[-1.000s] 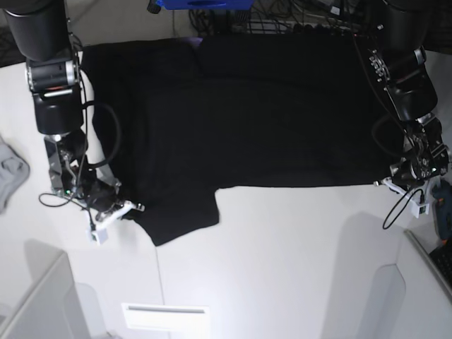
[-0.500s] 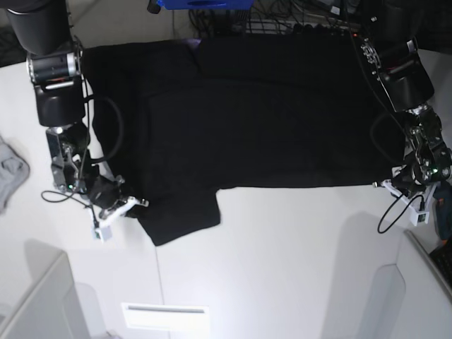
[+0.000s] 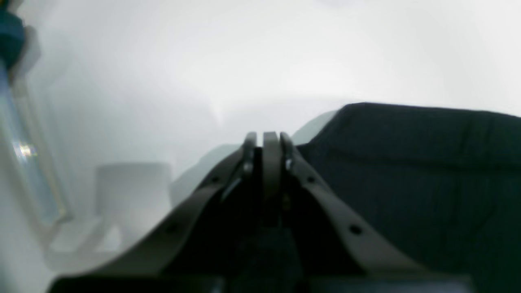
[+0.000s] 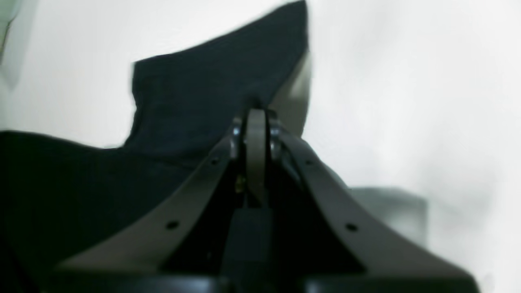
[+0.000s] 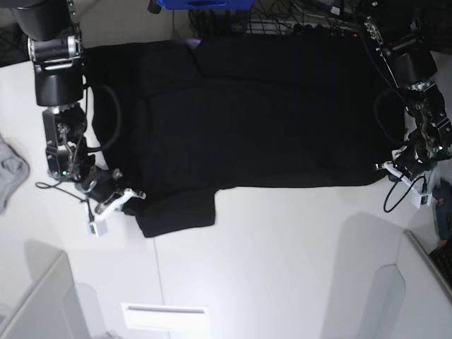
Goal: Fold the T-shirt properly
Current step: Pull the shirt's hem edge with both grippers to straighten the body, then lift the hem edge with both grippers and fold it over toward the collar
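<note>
The black T-shirt (image 5: 247,113) lies spread, plain side up, across the far half of the white table (image 5: 282,247). One short sleeve (image 5: 176,212) sticks out toward the front left. My right gripper (image 5: 131,194) is at the shirt's left edge beside that sleeve, shut on the fabric; in the right wrist view the sleeve (image 4: 211,89) rises just beyond the closed fingertips (image 4: 255,122). My left gripper (image 5: 387,169) is shut at the shirt's front right corner, where the cloth (image 3: 407,171) meets the closed fingertips (image 3: 266,140).
A small light-grey cloth (image 5: 10,169) lies at the table's left edge. Cables and a blue object (image 5: 205,3) sit beyond the far edge. White panels (image 5: 42,304) stand at the front left and front right, and a blue item (image 5: 443,212) sits at the right edge.
Both arms have drawn back toward the far side. The right gripper dragged the sleeve up and left; the left gripper pulled the shirt's front right corner inward.
</note>
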